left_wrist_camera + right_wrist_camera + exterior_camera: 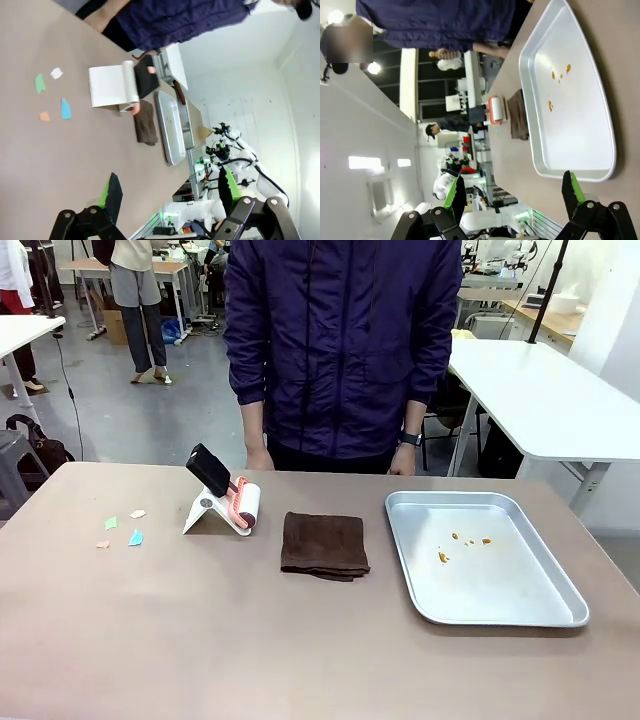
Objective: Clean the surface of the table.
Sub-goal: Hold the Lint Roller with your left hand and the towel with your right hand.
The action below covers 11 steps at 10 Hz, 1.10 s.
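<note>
Table (250, 660): wide, matte brownish-taupe top, level.

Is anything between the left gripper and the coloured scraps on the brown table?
Nothing visible is. The open left gripper hangs over bare brownish-taupe table, with the small coloured scraps ahead of it. The white lint roller on its stand sits to one side of them.

Plain matte taupe-brown bench (250, 650); dark brown cloth (323, 543); silver tray (520, 590) flecked with orange crumbs (442, 557); green, blue, white and peach scraps (134, 537); white-and-salmon roller (246, 506), black handle (210, 470); the person's jacket (340, 340) is deep navy-purple.
</note>
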{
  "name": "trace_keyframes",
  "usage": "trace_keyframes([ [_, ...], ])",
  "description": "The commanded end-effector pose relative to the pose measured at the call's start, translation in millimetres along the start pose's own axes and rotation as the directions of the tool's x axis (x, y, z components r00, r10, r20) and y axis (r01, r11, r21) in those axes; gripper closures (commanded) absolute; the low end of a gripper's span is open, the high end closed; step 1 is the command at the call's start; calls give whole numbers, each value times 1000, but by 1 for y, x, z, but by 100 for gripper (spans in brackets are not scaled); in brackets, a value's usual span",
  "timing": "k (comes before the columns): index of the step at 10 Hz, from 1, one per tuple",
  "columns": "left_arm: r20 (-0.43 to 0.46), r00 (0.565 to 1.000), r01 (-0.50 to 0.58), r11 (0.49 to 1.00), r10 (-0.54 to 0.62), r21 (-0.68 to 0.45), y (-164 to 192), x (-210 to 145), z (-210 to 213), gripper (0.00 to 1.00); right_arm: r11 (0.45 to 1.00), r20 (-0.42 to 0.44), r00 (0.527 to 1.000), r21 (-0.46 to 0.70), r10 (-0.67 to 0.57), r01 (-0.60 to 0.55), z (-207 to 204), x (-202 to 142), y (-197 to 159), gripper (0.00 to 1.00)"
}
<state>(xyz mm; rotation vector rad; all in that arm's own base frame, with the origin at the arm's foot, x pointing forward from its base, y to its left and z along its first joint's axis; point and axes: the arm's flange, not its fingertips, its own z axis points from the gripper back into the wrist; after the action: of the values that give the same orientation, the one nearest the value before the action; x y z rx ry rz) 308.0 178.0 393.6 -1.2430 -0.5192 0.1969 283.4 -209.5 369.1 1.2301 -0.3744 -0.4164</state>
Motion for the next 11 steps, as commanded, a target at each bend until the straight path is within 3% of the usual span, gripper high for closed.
trace_keyframes([
  [1,51,997,-61,998,59,35,16,-56,-21,0,1000,54,998,7,21,-21,-21,-13,2,0],
  [2,64,996,-68,993,63,91,19,-53,-20,0,999,76,996,-7,46,-46,-23,-14,5,0],
  [3,13,999,-47,999,47,24,18,-1,1,0,1000,16,1000,12,-13,13,-6,4,-3,0],
  [8,13,999,-47,999,47,24,18,-1,1,0,1000,25,1000,7,-17,17,-8,5,-3,0],
  [9,6,999,-52,998,52,35,20,0,-1,0,996,38,999,-89,11,-7,-16,0,7,0],
  [11,-91,995,46,991,-35,124,-13,20,-14,0,982,65,994,-172,89,-77,-38,-11,46,0],
])
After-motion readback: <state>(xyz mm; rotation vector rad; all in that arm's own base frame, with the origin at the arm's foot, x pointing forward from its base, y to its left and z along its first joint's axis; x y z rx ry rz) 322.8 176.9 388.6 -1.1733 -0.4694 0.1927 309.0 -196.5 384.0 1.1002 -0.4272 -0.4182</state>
